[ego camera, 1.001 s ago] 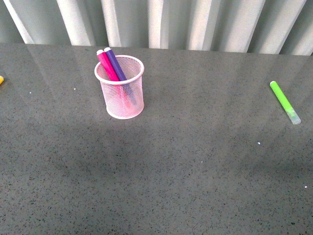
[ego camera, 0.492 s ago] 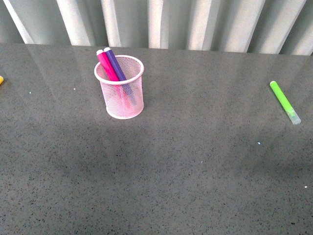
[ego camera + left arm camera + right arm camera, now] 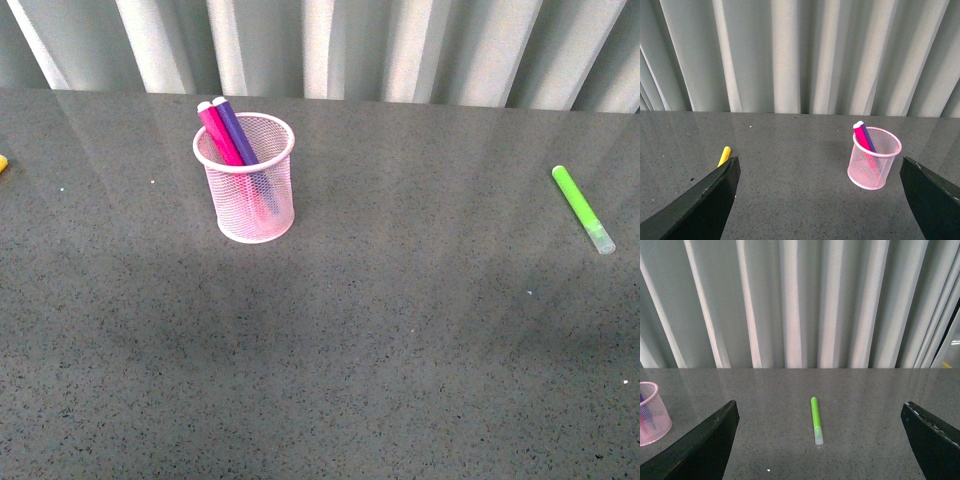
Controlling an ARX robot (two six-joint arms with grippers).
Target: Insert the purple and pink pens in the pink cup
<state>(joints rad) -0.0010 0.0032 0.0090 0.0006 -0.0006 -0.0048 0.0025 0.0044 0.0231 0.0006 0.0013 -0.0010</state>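
And there it was: the pink cup [image 3: 245, 180] stood upright on the grey table [image 3: 380, 340], far and to the left, with both pens inside it. The pink pen [image 3: 219, 133] and the purple pen [image 3: 236, 130] leaned side by side against the far-left part of the rim, pale caps poking up above it. From my left wrist view the cup [image 3: 874, 158] showed the same pair tilted together, nothing spilling out.

My left tool [image 3: 820, 200] was spread wide, both dark fingers at the edges of its view, nothing between them. My right tool [image 3: 820, 440] was just as wide and just as empty. Neither arm showed in the front view, so both were pulled well back from the cup.

The lime-green marker [image 3: 583, 208] lay flat on the right side of the table, well apart from the cup, and it was none of my business. A yellow pen [image 3: 724, 156] lay off at the left edge, likewise left alone.

By my reckoning the inserting step was done, both pens home. The next move called for nothing but holding clear and not nudging that light mesh cup.
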